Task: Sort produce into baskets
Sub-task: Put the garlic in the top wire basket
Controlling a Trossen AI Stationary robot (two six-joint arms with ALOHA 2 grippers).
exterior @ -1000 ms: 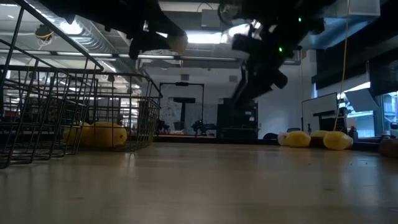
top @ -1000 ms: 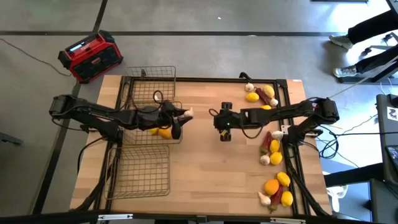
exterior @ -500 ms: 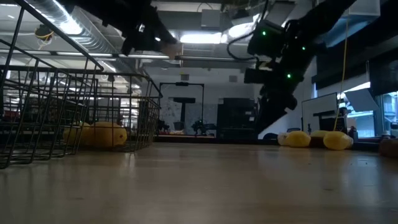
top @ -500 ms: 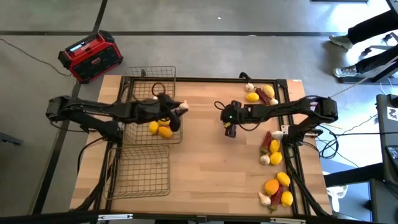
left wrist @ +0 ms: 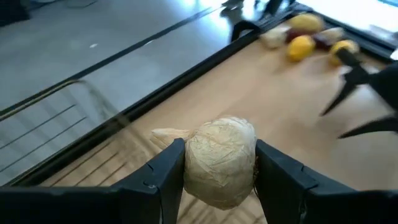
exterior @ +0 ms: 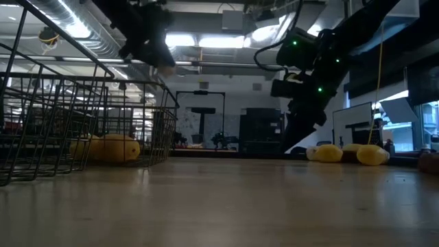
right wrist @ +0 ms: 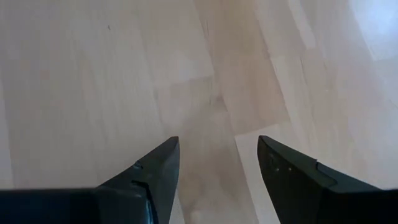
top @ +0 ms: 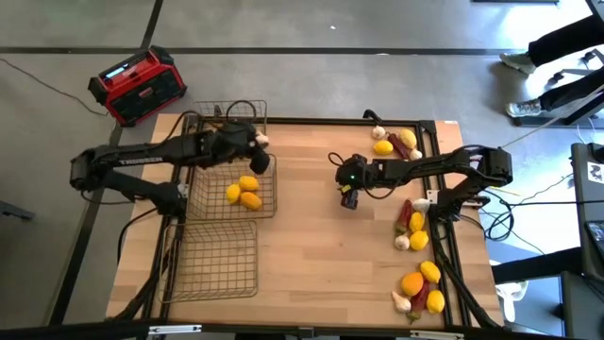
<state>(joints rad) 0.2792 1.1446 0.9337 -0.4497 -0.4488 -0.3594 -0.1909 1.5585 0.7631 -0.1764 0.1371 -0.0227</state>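
Observation:
My left gripper (top: 259, 142) is shut on a whitish garlic bulb (left wrist: 221, 162), held high over the boundary between the far wire basket (top: 226, 118) and the middle wire basket (top: 203, 194). The middle basket holds yellow lemons (top: 245, 193). A third wire basket (top: 212, 260) lies at the near left. My right gripper (top: 349, 195) is open and empty above bare wood at the table's middle (right wrist: 214, 155). More lemons, garlic, oranges and red chilies lie along the table's right edge (top: 413, 222). My left gripper pinches the garlic bulb by its two opposite sides (left wrist: 189, 163) between its two fingers. The fingers (left wrist: 163, 180) come from the table's left, slanting down. The bulb is lifted clear, well above the baskets, as the low view (exterior: 164, 67) shows.
A red-and-black box (top: 137, 85) stands on the floor beyond the far left corner. Produce lies at the far right (top: 392, 142) and the near right (top: 422, 283). Bare wood spreads between the baskets and the right edge. A person's legs (top: 566, 47) show at the far right.
My left gripper has carried the garlic bulb toward the table's far edge and left, from over the middle basket's right rim to the far basket's edge. My right gripper has moved a little toward the right edge and down, staying open.

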